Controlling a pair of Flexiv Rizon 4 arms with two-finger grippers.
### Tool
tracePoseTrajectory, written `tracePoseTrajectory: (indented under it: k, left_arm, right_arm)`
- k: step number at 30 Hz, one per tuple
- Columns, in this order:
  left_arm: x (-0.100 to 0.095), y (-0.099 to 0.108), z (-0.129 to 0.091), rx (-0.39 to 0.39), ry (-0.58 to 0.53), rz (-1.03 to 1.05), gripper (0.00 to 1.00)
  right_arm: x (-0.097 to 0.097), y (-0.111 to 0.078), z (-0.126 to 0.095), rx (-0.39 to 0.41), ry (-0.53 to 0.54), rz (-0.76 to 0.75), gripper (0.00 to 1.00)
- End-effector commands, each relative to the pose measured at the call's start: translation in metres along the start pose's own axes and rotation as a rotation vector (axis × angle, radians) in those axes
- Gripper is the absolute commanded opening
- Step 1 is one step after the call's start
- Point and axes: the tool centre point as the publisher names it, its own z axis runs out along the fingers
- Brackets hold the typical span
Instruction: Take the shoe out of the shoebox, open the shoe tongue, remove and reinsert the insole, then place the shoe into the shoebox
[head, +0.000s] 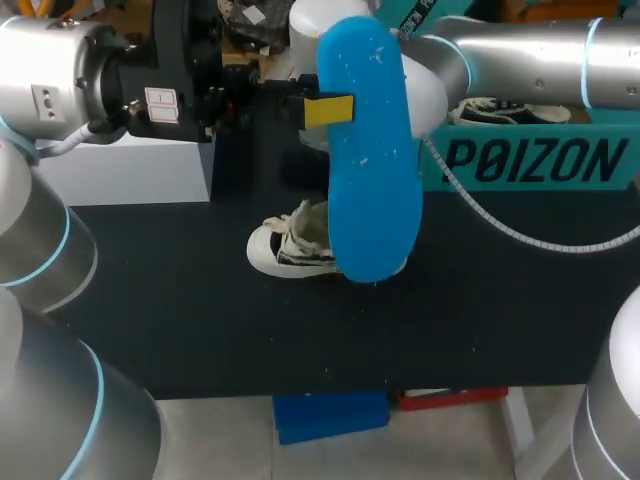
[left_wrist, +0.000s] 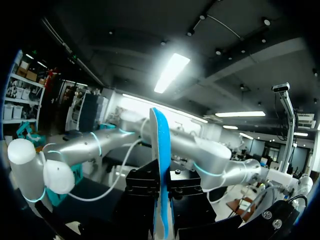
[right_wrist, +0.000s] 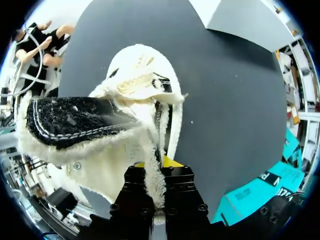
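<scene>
Blue insole (head: 368, 150): thin, probably light and bendy, so best pinched across its flat faces near mid-length. It stands upright in the air over the table's (head: 200, 320) middle, with the left gripper (head: 335, 110) closed on one long edge. White canvas shoe (head: 290, 245): soft, frayed and loosely laced, resting toward the table's far edge. The right gripper (right_wrist: 156, 172) is clamped on the shoe's frayed upper edge.

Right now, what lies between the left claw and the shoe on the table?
The blue insole, clamped in the left claw, spans that stretch and covers part of the shoe; the head view shows it.
</scene>
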Motion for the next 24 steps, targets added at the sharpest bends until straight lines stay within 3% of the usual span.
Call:
tracePoseTrajectory:
  k: [1,6,13,20,24]
  left_arm:
    - [0.000,0.001,0.000,-0.003,-0.002,-0.002,0.00]
    - [0.000,0.001,0.000,-0.003,-0.002,-0.002,0.00]
    - [0.000,0.001,0.000,-0.003,-0.002,-0.002,0.00]
    - [0.000,0.001,0.000,-0.003,-0.002,-0.002,0.00]
    - [0.000,0.001,0.000,-0.003,-0.002,-0.002,0.00]
  right_arm:
    - [0.003,-0.021,-0.060,0.164,-0.150,0.518,0.00]
    - [0.006,-0.030,-0.078,0.185,-0.157,0.868,0.00]
    - [0.007,-0.030,-0.082,0.241,-0.167,1.294,0.00]
    - [0.007,-0.024,-0.083,0.263,-0.177,1.533,0.00]
    - [0.005,-0.022,-0.082,0.262,-0.189,1.598,0.00]
